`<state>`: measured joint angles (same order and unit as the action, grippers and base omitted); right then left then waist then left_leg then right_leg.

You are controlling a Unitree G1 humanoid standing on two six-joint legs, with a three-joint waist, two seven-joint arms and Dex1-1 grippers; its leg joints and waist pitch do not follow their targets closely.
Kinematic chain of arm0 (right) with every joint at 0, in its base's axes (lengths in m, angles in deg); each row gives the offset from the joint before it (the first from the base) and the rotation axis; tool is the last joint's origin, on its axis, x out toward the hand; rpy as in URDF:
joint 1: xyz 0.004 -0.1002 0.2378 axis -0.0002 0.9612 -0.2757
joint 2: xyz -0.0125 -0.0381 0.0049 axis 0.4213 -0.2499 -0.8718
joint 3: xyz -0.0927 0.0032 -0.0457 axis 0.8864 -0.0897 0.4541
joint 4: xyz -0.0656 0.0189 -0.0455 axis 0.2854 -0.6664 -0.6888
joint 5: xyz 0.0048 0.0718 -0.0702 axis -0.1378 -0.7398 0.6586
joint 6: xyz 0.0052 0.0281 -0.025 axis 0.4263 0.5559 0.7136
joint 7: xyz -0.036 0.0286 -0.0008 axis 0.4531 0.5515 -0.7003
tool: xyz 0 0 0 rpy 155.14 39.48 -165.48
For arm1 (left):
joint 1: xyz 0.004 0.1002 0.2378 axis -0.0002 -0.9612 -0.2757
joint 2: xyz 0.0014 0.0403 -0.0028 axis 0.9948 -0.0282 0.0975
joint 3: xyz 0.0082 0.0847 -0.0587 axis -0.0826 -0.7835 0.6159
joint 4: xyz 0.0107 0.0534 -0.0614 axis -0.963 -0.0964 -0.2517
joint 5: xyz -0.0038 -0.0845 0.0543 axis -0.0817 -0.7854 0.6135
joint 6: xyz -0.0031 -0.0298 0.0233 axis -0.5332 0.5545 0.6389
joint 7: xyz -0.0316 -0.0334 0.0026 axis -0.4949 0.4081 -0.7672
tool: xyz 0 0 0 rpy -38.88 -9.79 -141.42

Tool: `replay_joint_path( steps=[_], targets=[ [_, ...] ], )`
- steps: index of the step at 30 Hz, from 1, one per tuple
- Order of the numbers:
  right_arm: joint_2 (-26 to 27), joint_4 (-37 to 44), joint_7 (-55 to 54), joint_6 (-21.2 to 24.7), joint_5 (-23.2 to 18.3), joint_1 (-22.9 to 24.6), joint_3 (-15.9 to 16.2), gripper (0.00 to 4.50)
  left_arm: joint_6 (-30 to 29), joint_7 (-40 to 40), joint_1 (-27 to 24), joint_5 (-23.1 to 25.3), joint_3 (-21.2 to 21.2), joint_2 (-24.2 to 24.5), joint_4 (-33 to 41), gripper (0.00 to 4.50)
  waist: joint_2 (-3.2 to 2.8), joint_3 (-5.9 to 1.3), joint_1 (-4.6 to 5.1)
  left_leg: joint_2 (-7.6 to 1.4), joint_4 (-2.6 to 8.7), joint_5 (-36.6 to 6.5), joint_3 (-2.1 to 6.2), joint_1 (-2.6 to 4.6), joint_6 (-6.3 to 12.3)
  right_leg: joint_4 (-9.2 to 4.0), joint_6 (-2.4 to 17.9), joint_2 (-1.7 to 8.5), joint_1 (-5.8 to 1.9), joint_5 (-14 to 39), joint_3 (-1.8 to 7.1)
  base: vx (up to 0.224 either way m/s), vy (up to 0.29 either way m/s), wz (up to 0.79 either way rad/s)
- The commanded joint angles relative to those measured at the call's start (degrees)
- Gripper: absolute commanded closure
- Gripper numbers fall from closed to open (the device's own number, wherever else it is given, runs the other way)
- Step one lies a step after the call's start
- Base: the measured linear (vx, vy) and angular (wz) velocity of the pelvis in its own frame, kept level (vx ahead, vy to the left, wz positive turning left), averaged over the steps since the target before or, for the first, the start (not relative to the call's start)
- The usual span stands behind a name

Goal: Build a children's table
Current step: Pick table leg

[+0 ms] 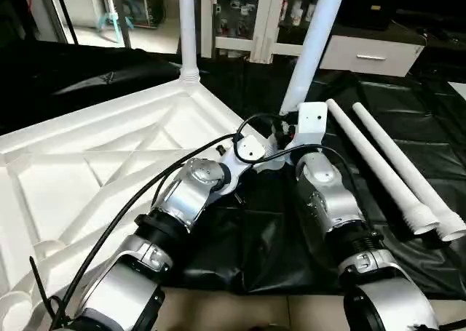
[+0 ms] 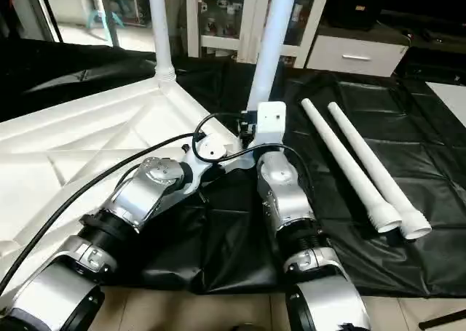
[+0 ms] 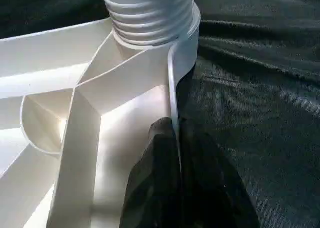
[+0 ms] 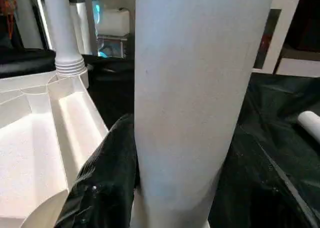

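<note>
The white table top (image 1: pixel 109 164) lies upside down at the left, ribbed underside up. One leg (image 1: pixel 188 25) stands upright in its far corner socket. My left gripper (image 3: pixel 176 125) is shut on the top's thin side rim (image 3: pixel 172 87) just beside the right corner socket. My right gripper (image 4: pixel 175 178) is shut on a second leg (image 1: pixel 313 47), which leans slightly right in the top's right corner socket; one black finger (image 4: pixel 105 183) presses its side. The leg's lower end is hidden behind my wrist. Two loose legs (image 1: pixel 386 164) lie side by side on the right.
A black sheet (image 1: pixel 408 113) covers the floor under the work. A white glass-door cabinet (image 1: pixel 247 18) and a drawer unit (image 1: pixel 371 54) stand at the back. A black cable (image 1: pixel 145 200) runs over my left forearm.
</note>
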<state>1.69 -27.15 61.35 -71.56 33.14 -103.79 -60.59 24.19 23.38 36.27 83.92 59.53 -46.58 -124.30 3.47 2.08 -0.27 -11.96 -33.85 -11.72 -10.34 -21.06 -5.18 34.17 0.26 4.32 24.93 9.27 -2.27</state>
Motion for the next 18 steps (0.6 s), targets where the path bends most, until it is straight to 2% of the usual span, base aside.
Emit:
replay_joint_path(
  steps=[1, 2, 3, 4, 6, 8, 9, 10, 17, 18],
  targets=[
    [-1.9, -6.1, -0.7, 2.7, 1.6, 2.0, -2.4, 2.69, 0.8, 0.7, 1.8, -0.6, 0.7, 0.2, 5.4, 4.5, -0.63, -3.56, -0.63, -0.61, 3.67, -5.9, -0.32, 0.54, 3.74, -2.33, 14.4, 2.36, -4.12, -0.9, 1.64, 0.0, 0.0, 0.0],
    [-2.0, -6.0, -0.2, 2.3, 1.5, 1.9, -2.3, 2.69, 0.8, 0.6, 1.9, -0.6, 0.7, 0.2, 5.3, 4.5, -0.65, -3.59, -0.64, -0.58, 3.64, -5.5, -0.31, 0.53, 3.83, -2.26, 14.5, 2.37, -4.14, -1.5, 1.64, 0.0, 0.0, 0.0],
    [-2.0, -6.1, 0.1, 2.0, 1.5, 1.7, -2.2, 2.13, 0.8, 0.6, 2.0, -0.7, 0.7, 0.2, 5.2, 4.5, -0.55, -3.6, -0.63, -0.53, 3.58, -4.9, -0.34, 0.47, 4.11, -2.2, 14.7, 2.36, -4.19, -2.5, 1.65, 0.0, 0.0, 0.0],
    [-2.0, -6.1, 0.5, 1.6, 1.5, 1.5, -2.1, 1.99, 0.9, 0.6, 2.0, -0.7, 0.7, 0.3, 5.1, 4.5, -0.52, -3.65, -0.67, -0.47, 3.52, -4.6, -0.38, 0.47, 4.38, -2.16, 14.9, 2.4, -4.25, -2.9, 1.67, 0.0, 0.0, 0.0],
    [-2.0, -5.7, 2.3, 1.1, 0.8, 1.3, -2.1, 1.93, 0.9, 0.5, 2.1, -0.8, 0.7, 0.3, 5.1, 4.5, -0.5, -3.73, -0.79, -0.46, 3.38, -4.2, -0.44, 0.58, 4.79, -2.08, 15.4, 2.42, -4.26, -3.6, 1.65, 0.0, 0.0, 0.0],
    [-2.2, -4.3, 4.4, 1.0, 0.6, 1.5, -1.4, 1.65, 1.1, 0.6, 2.2, -0.8, 0.7, 0.4, 4.7, 4.5, -0.52, -3.88, -1.22, -0.46, 3.22, -2.9, -0.53, 0.51, 5.63, -1.84, 16.2, 2.43, -4.38, -5.7, 1.72, 0.0, 0.0, 0.0],
    [-2.6, -3.2, 5.4, 1.1, 0.9, 1.6, -0.8, 1.58, 1.4, 0.6, 2.4, -0.8, 0.8, 0.6, 4.3, 4.5, -0.39, -3.88, -1.34, -0.43, 3.12, -1.6, -0.5, 0.31, 6.32, -1.62, 16.5, 2.45, -4.52, -7.4, 1.73, 0.0, 0.0, 0.0],
    [-2.6, -2.7, 5.8, 1.2, 0.8, 1.7, -0.7, 1.57, 1.5, 0.6, 2.5, -0.8, 0.8, 0.7, 4.1, 4.5, -0.46, -3.86, -1.51, -0.43, 3.05, -0.7, -0.51, 0.41, 6.91, -1.52, 16.8, 2.47, -4.49, -8.3, 1.72, 0.0, 0.0, 0.0],
    [-3.6, 3.1, 8.6, 2.6, 0.3, 4.0, -0.1, 0.98, 2.3, 0.7, 3.1, -1.0, 1.1, 1.5, 3.0, 4.5, -0.47, -3.73, -2.05, -0.48, 2.94, -0.2, -0.56, 0.55, 7.76, -1.58, 17.0, 2.44, -4.51, -6.9, 1.72, 0.0, 0.0, 0.0],
    [-3.7, 3.6, 8.8, 2.6, 0.4, 4.3, 0.0, 0.79, 2.3, 0.8, 3.1, -1.0, 1.2, 1.6, 2.9, 4.5, -0.46, -3.71, -2.08, -0.5, 2.95, -0.1, -0.54, 0.52, 7.71, -1.57, 17.0, 2.46, -4.51, -6.6, 1.73, 0.0, 0.0, 0.0]
  ],
)
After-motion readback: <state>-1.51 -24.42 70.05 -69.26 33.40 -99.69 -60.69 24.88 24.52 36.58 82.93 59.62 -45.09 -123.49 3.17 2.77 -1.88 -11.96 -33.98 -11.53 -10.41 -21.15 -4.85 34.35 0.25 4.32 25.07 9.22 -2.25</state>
